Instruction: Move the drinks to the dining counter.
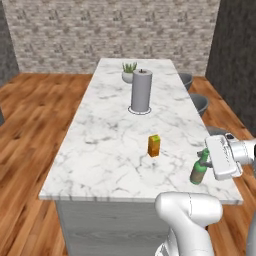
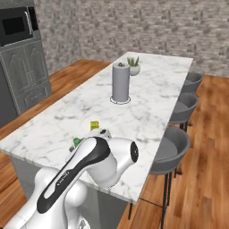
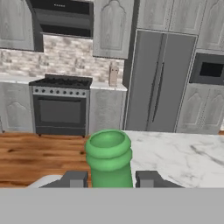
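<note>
The green glass bottle stands upright near the front right corner of the dining counter, a long white marble island. My gripper comes in from the right and is shut on the bottle's neck. In the hand view the green bottle fills the gap between my fingertips. I cannot tell whether its base touches the top. The orange carton stands on the counter a little left of and beyond the bottle. From the right base view my arm hides most of the bottle; the carton shows just past it.
A grey paper towel roll and a small potted plant stand further along the island. Grey stools line its right side. Across the wooden floor are a stove and a tall fridge.
</note>
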Tool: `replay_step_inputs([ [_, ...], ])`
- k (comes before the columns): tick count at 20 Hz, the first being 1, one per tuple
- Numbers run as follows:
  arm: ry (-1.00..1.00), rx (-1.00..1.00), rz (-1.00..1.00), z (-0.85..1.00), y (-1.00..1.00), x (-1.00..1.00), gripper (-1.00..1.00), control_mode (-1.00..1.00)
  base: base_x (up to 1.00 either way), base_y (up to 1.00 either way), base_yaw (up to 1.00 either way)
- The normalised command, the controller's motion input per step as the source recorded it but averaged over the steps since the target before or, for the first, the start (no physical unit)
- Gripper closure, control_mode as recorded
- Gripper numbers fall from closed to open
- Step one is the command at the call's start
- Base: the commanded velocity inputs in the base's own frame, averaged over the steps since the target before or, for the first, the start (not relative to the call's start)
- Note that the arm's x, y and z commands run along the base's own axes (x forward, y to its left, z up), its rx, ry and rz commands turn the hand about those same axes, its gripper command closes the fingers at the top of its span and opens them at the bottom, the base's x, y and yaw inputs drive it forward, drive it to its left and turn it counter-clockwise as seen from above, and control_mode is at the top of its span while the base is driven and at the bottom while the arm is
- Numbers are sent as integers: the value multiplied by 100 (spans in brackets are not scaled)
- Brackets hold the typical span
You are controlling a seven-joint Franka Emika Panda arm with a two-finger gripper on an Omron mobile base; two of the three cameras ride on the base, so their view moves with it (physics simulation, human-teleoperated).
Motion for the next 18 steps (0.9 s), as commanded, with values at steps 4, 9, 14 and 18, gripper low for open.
replay_step_inputs([
  [4,0,0,0,0,0,4,100,-100,16,0,-2],
  [9,0,0,-5,0,0,29,100,-100,0,0,0],
  [14,-3,0,-3,-1,0,40,100,-100,0,0,0],
  [18,-1,0,-3,-14,0,47,100,-100,0,0,0],
])
